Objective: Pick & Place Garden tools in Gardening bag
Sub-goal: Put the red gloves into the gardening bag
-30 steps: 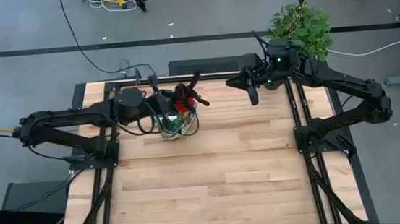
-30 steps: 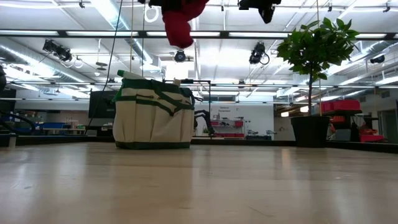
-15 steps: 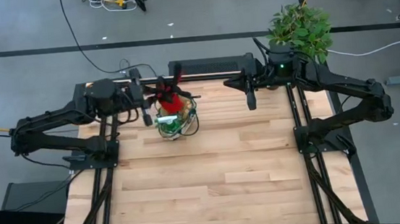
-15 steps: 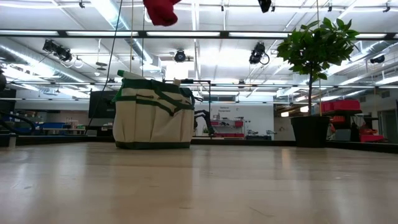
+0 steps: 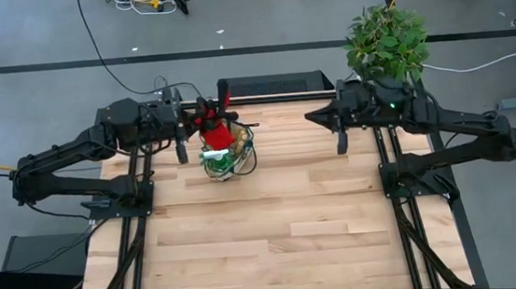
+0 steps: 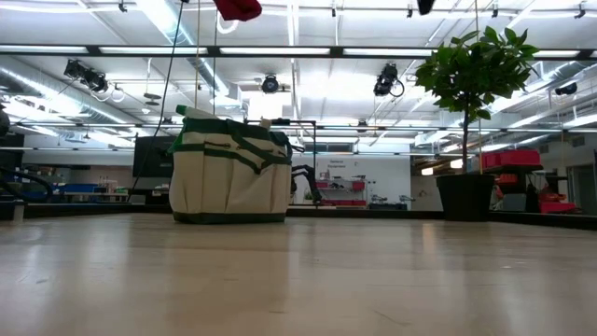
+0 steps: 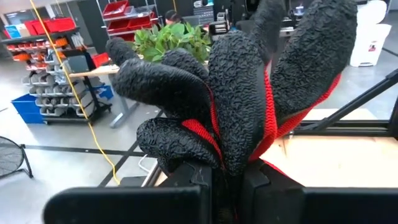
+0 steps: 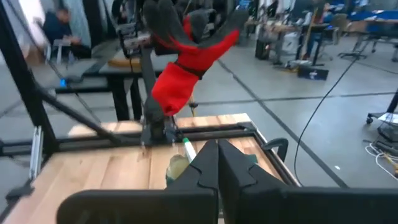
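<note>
Red-and-black glove (image 5: 214,127) up in the air, pinched near the base of its fingers in the left claw (image 7: 230,180), black fingers splayed upward, red body hanging. Seen from above, just to the far-left of the gardening bag (image 5: 228,156), overlapping its far rim but not squarely over the mouth. From bench level, well clear above the bag (image 6: 229,173), only the red lower edge (image 6: 238,8) showing at the top.

Bag upright at the far-left part of the bench (image 5: 275,227), already stuffed; a green spray bottle (image 6: 191,111) poking up at its left rim, other contents too small to name.

Likely step: carrying the glove over the opening for a drop. To do well: shift the held glove nearer and a little right until centred over the mouth, lower enough for the limp fabric to clear the loop handles and the protruding bottle, then release. Risk: floppy fingers draping over the rim and sliding out.

Right claw (image 8: 216,168) pinched fully closed, holding nothing, waiting high at the far right beside the potted plant (image 5: 386,39). Best kept there, out of the way.
</note>
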Robot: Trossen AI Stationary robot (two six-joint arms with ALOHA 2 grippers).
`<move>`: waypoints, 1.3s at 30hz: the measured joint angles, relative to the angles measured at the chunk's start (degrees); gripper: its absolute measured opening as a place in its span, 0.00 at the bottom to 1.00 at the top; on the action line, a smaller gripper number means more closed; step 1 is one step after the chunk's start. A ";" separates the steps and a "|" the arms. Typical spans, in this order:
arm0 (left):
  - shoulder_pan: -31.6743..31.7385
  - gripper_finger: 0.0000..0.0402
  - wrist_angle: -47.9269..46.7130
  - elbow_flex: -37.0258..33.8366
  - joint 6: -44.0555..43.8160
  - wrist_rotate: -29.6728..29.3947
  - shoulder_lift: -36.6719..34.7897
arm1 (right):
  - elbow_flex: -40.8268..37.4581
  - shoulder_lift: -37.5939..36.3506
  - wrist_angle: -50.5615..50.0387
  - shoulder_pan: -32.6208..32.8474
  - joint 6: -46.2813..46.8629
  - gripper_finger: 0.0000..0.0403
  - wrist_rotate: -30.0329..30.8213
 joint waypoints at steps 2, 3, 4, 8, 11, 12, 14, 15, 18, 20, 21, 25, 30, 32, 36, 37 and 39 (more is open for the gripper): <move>0.04 0.07 -0.32 0.00 -0.14 -0.48 0.05 | -3.73 -2.87 2.67 0.60 2.01 0.00 1.52; 0.33 0.07 -0.42 0.00 -0.33 -0.79 0.05 | -5.44 -4.16 3.87 0.79 2.77 0.00 2.04; 0.83 0.07 -0.44 0.00 -0.70 -0.91 0.05 | -7.04 -5.45 5.45 1.00 3.64 0.00 2.42; 3.32 0.07 -2.55 0.00 -1.52 -0.57 0.45 | -11.59 -9.33 9.39 1.61 6.71 0.00 3.33; 4.91 0.07 -4.35 0.00 -1.43 -0.45 1.99 | -12.49 -10.59 9.54 1.61 7.89 0.00 4.30; 5.38 0.07 -4.38 0.00 -1.29 -0.32 2.76 | -12.53 -10.79 9.54 1.63 8.02 0.00 4.34; 5.92 0.07 -4.02 0.00 -0.10 -0.31 4.38 | -12.54 -10.94 9.75 1.63 8.02 0.00 4.36; 6.20 0.07 -4.18 0.00 0.80 -0.35 5.31 | -12.54 -10.94 9.82 1.63 8.03 0.00 4.35; 6.87 0.07 -3.88 0.00 3.26 -0.64 8.22 | -12.54 -10.90 9.78 1.63 8.20 0.00 4.34; 7.30 0.07 -3.81 0.00 4.84 -0.75 10.03 | -12.54 -10.90 9.78 1.63 8.20 0.00 4.34; 7.45 0.07 -3.77 0.00 5.80 -0.88 10.93 | -12.54 -10.90 9.78 1.63 8.20 0.00 4.34; 8.08 0.07 -3.74 0.00 8.70 -1.54 14.54 | -12.54 -10.90 9.73 1.63 8.40 0.00 4.34; 8.77 0.07 -3.67 0.00 12.48 -2.52 17.87 | -12.56 -10.90 9.17 1.63 8.83 0.00 4.34; 8.90 0.07 -3.55 0.00 13.94 -2.53 18.93 | -12.56 -10.90 8.64 1.63 8.83 0.00 4.34; 8.90 0.07 -3.93 0.00 14.45 -2.57 20.70 | -12.57 -10.87 7.46 1.63 8.83 0.00 4.34; 8.90 0.07 -4.16 0.00 14.95 -2.57 21.10 | -12.58 -10.87 7.27 1.63 8.83 0.00 4.34; 8.87 0.07 -4.50 -0.01 16.42 -2.50 21.96 | -12.58 -10.85 7.20 1.63 8.82 0.00 4.32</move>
